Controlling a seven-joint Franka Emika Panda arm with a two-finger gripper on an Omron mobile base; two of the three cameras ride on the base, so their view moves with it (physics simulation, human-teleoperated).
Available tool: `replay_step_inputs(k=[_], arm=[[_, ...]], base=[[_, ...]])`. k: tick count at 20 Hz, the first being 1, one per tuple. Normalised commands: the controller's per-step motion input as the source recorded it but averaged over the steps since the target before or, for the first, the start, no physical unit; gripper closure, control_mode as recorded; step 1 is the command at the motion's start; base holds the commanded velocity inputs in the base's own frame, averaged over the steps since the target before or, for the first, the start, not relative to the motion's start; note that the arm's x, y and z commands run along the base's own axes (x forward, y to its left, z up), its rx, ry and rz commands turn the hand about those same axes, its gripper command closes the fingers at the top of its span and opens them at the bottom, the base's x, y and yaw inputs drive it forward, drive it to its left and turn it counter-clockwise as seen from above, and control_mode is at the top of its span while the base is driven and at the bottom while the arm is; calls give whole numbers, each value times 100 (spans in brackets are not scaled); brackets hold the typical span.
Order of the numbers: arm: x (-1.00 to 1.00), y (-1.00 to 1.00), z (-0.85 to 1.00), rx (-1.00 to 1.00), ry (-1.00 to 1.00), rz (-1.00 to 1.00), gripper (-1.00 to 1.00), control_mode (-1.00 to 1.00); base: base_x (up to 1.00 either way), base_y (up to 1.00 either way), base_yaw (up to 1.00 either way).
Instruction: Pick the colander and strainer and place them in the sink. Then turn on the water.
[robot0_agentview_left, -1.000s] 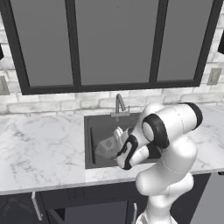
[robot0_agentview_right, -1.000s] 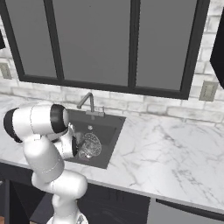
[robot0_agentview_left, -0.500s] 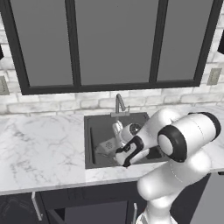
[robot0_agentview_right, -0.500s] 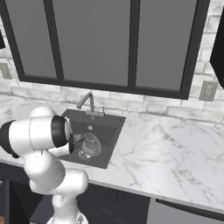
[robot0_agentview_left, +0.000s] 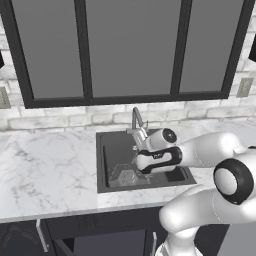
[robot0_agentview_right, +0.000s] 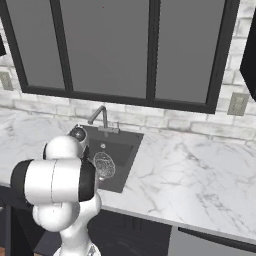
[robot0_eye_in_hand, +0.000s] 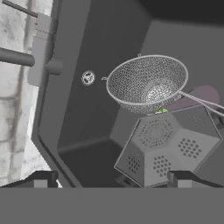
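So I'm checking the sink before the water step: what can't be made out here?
- Colander: its lower edge is cut by the hand view's bottom.
- Strainer: handle runs off the right edge in the hand view; partly behind the arm in the right base view.
- Faucet: spout too small to tell whether water runs.

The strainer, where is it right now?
The strainer sits inside the sink, right beside the colander, with the drain on its other side in the hand view.
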Motion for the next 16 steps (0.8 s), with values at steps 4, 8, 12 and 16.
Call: replay_step_inputs(k=[4, 8, 12, 16], arm=[[0, -23, 54, 0, 0, 12, -100, -100], [0, -27, 56, 0, 0, 12, -100, -100], [0, -23, 44, 7, 0, 6, -100, -100], [1, -18, 36, 5, -1, 3, -100, -100]], base=[[0, 0, 0], [0, 0, 0], [0, 0, 0], [0, 0, 0]])
